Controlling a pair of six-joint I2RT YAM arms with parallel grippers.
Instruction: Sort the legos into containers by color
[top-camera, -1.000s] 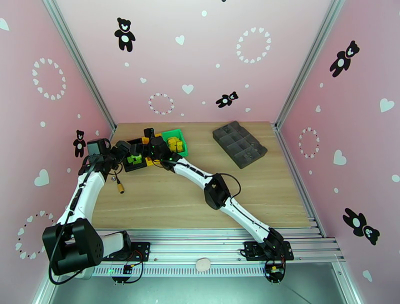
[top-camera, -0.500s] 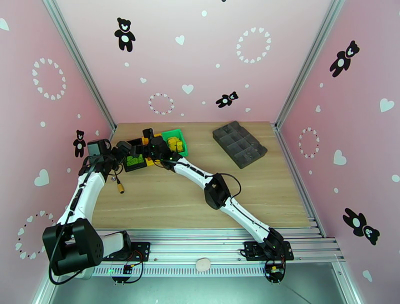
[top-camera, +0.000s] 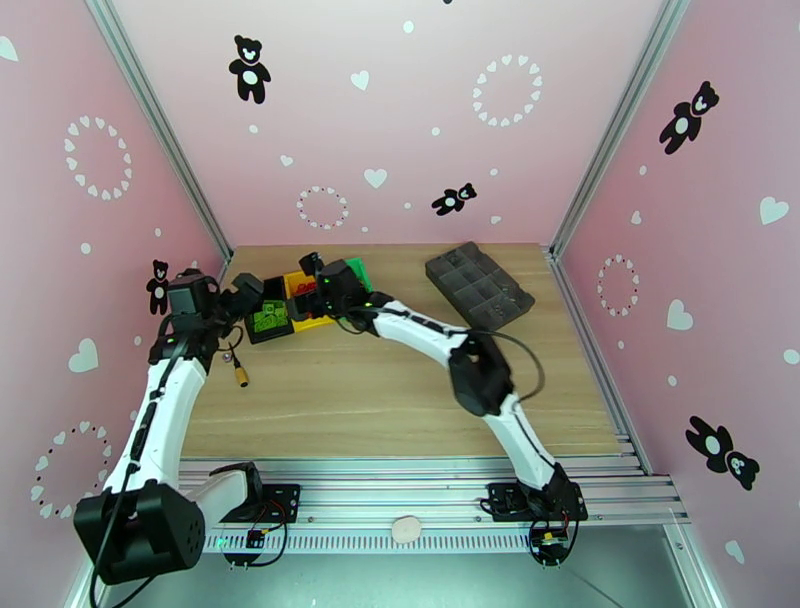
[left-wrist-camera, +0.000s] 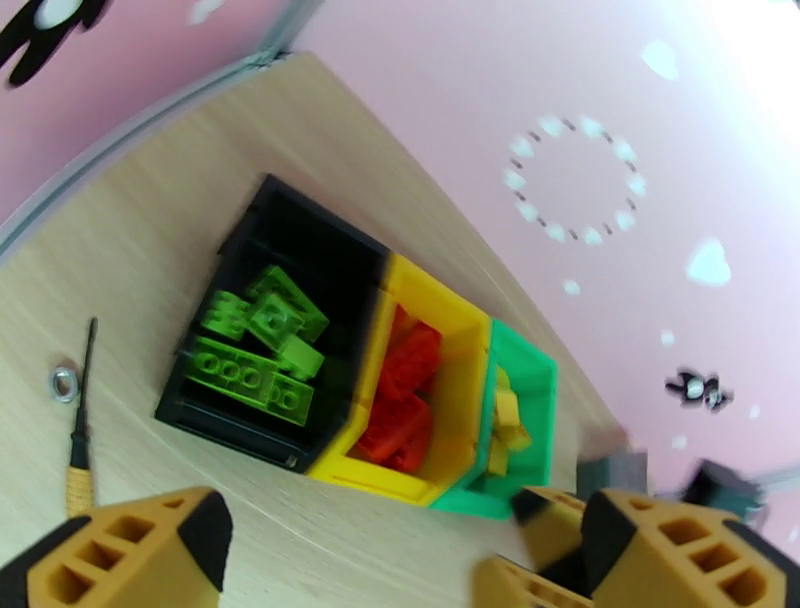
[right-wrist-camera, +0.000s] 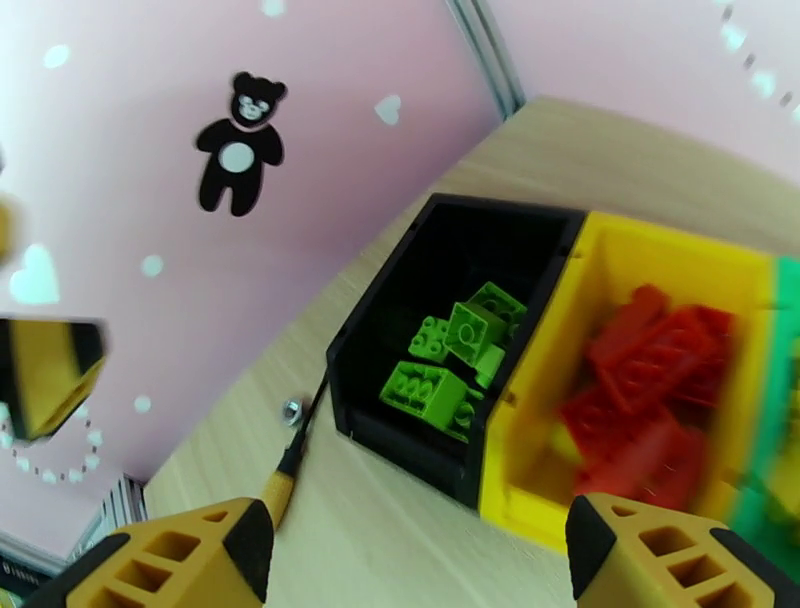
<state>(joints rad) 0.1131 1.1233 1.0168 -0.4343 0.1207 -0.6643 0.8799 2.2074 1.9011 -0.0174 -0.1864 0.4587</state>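
Observation:
Three bins stand in a row at the table's back left. The black bin (top-camera: 268, 322) (left-wrist-camera: 330, 240) (right-wrist-camera: 450, 230) holds green legos (left-wrist-camera: 255, 350) (right-wrist-camera: 450, 370). Red legos (left-wrist-camera: 410, 400) (right-wrist-camera: 650, 380) lie in the yellow bin (top-camera: 310, 322) (left-wrist-camera: 440, 300) (right-wrist-camera: 650, 250). The green bin (top-camera: 353, 266) (left-wrist-camera: 530, 360) holds yellow legos (left-wrist-camera: 508, 420). My left gripper (top-camera: 255, 293) (left-wrist-camera: 400, 560) hangs open just left of the black bin, holding nothing. My right gripper (top-camera: 318, 272) (right-wrist-camera: 420, 560) is open above the yellow and green bins, holding nothing.
A thin tool with a yellow handle (top-camera: 240, 370) (left-wrist-camera: 80, 440) (right-wrist-camera: 290, 470) and a small nut (left-wrist-camera: 63, 382) (right-wrist-camera: 291, 407) lie on the table left of the black bin. A dark grey divided tray (top-camera: 480, 285) sits at the back right. Pink walls close in behind and on the left.
Both grippers have drawn back from the bins: the left one up and to the left off the black bin, the right one back toward the green bin, its elbow swinging right.

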